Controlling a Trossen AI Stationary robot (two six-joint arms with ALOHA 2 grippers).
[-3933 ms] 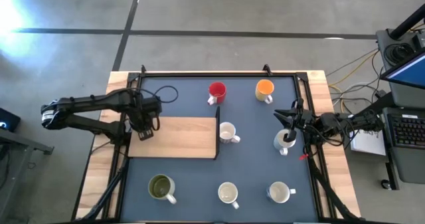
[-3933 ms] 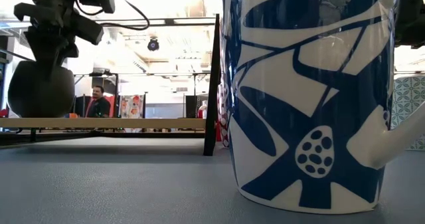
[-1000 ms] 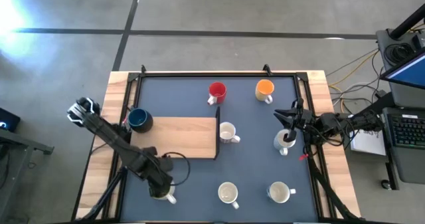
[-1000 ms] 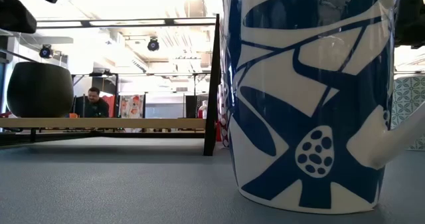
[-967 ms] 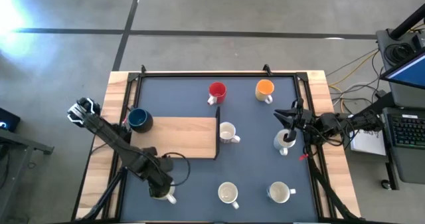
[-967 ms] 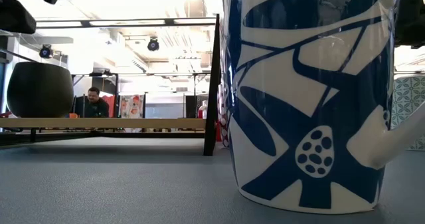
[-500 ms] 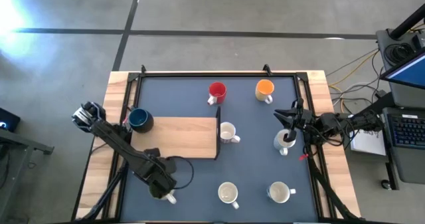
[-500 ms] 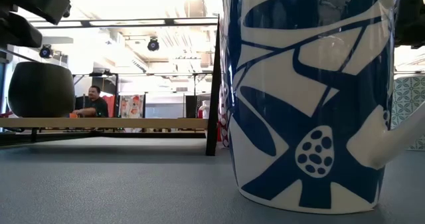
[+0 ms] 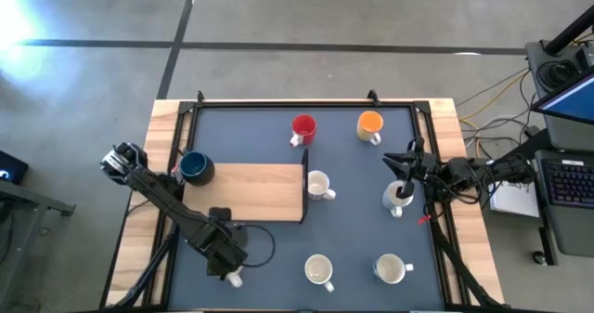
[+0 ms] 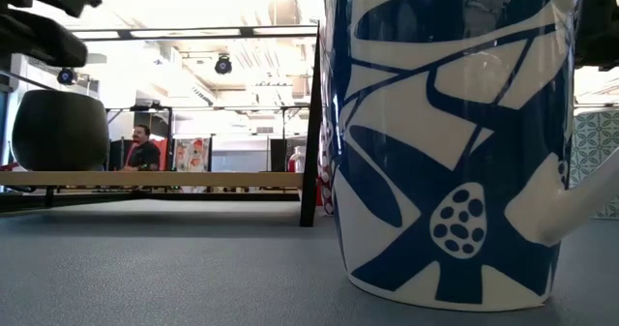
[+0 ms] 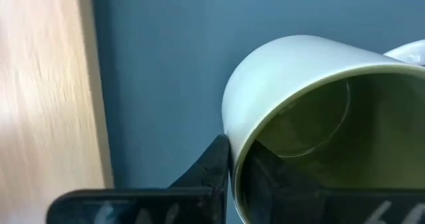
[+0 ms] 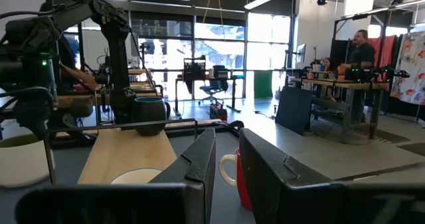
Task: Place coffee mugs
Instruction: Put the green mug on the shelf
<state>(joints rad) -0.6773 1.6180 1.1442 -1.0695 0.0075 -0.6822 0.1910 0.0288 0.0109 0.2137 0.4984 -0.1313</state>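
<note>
Grey concrete floor surrounds the worktop (image 9: 167, 109), a wood-edged bench covered by a blue mat (image 9: 353, 229) with a wood board (image 9: 251, 192) on its left half.

Left end effector (image 9: 225, 257) sits low at the front left of the mat, over the olive mug (image 11: 299, 117). In the left wrist view one dark finger (image 11: 211, 167) lies against the outside of the mug's rim and another shows inside it, so the fingers straddle the wall; whether they actually pinch it cannot be told. In the high view only the mug's white handle (image 9: 235, 278) pokes out from under the arm.

Right end effector (image 9: 406, 172) rests at the right edge of the mat, just above a cream mug (image 9: 397, 198). In the right wrist view its fingers (image 12: 199, 161) stand a little apart with nothing between them.

Other mugs, all upright:
- dark blue mug (image 9: 195, 167) at the board's back left corner
- red mug (image 9: 303, 127) and orange mug (image 9: 370, 124) near the back edge, side by side but apart
- white mug (image 9: 318, 186) just right of the board
- two white mugs (image 9: 319, 271) along the front edge, the second (image 9: 391, 269) to the right.

Low view is mostly filled by a blue-and-white patterned mug (image 10: 455, 142) close to the lens; a person (image 10: 143, 152) stands in the room far behind.
</note>
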